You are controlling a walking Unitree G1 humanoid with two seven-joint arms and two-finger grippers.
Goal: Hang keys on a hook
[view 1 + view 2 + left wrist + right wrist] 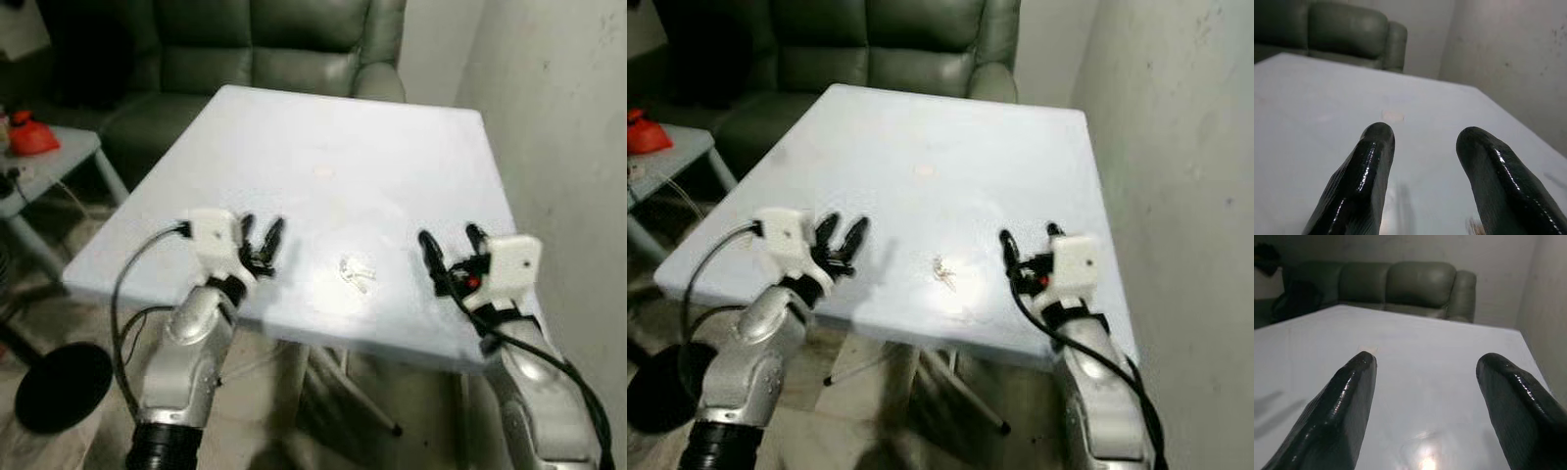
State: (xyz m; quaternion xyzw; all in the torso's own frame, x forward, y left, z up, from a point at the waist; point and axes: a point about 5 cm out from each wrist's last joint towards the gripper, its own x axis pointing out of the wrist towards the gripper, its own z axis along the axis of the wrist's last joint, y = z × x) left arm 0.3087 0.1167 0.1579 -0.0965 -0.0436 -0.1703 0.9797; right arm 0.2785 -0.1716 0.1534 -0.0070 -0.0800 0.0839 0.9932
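Silver keys (356,271) were seen lying on the white table (372,147), between the left gripper (261,235) and right gripper (451,241), untouched; both were held with fingers spread apart

You are looking into a home's living room; a dark green leather sofa (265,44) with padded back cushions stands against the far wall, and a white folding table (392,137) on thin metal legs is set just in front of it; to your left a small pale side table (54,157) carries a red object (31,135); a plain, scuffed wall (568,117) rises on your right; a round black base (61,385) sits on the light floor.
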